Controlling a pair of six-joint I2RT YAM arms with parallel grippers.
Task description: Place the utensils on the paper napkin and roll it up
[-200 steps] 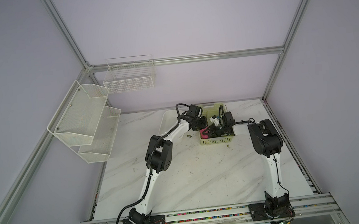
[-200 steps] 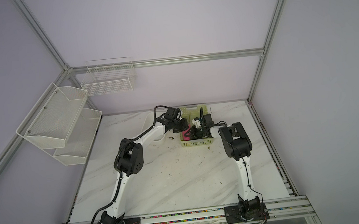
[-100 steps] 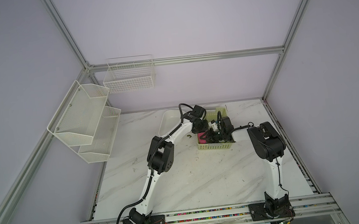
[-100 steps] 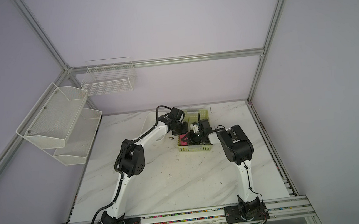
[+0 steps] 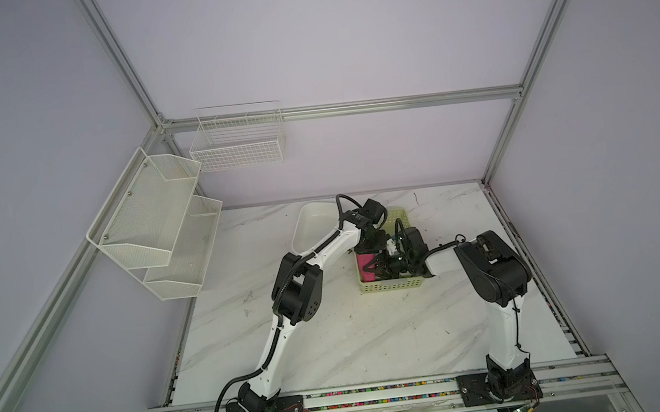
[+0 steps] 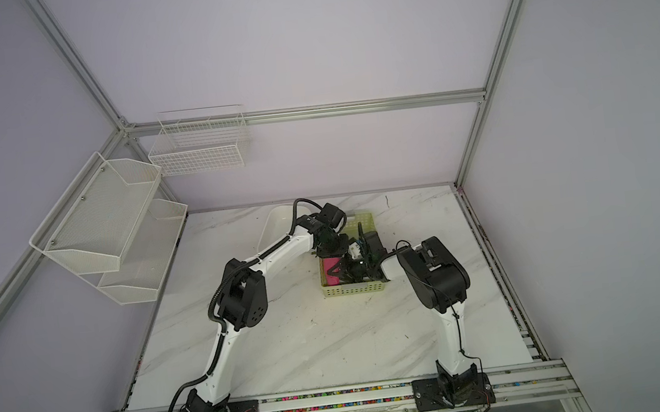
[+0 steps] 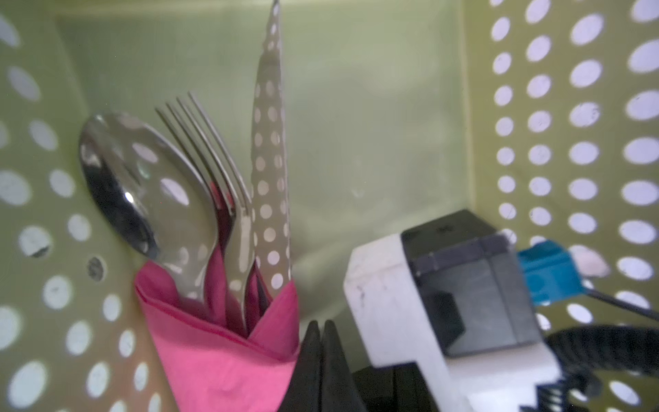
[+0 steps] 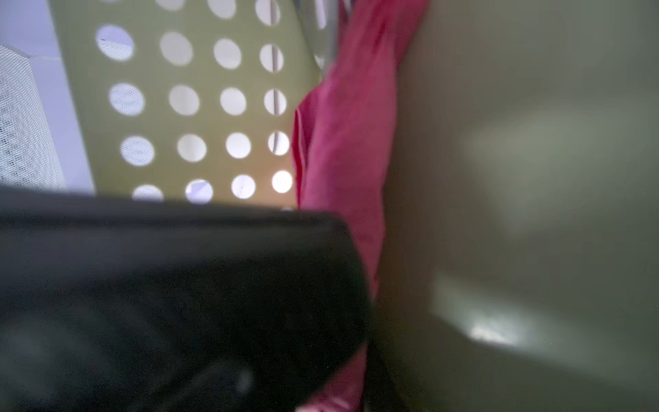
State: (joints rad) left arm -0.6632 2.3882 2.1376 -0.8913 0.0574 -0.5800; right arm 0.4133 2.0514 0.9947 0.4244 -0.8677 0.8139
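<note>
pink paper napkin [image 7: 221, 356] is already rolled about the spoon [image 7: 142, 192], fork [image 7: 221, 185] and knife [image 7: 269, 160], heads protruding. the bundle lies inside the green perforated basket [image 5: 391, 286] against one wall, so placing and rolling read as done and, in my judgement, only release and withdrawal remain. my left fingers [image 7: 308, 367] are pressed fully together on nothing, just beside the roll; my right fingers [image 5: 373, 268] are down in the basket at the napkin, but whether they grip it i cannot tell. against a second ago, the basket stands nearer my bases on the surface [image 5: 334, 340], both arms having come back with it.
</note>
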